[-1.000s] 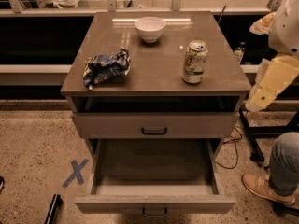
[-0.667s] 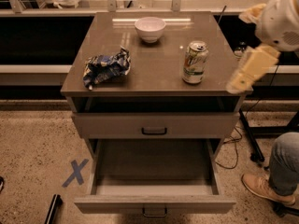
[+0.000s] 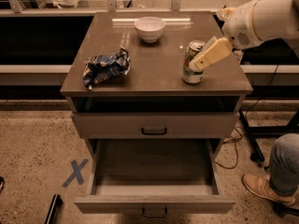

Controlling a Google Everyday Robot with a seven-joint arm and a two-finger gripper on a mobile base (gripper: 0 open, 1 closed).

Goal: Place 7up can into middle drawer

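The 7up can [image 3: 191, 71] stands upright on the right side of the cabinet top [image 3: 159, 64], white and green with a silver top. My gripper [image 3: 198, 63] comes in from the upper right on a white arm, and its beige tip overlaps the can's upper right side. The middle drawer [image 3: 154, 203] is pulled out at the bottom of the cabinet, and its tray body is empty. It lies below and in front of the can.
A blue-and-white foil snack bag [image 3: 105, 67] lies on the left of the top. A white bowl [image 3: 149, 28] stands at the back middle. A shut drawer front [image 3: 154, 125] sits above the open one. A person's leg and shoe [image 3: 273, 181] are at the right, with cables nearby.
My arm has swung left and down from the cabinet's right side, bringing the gripper up against the can. The can, bag, bowl and drawer have not moved.
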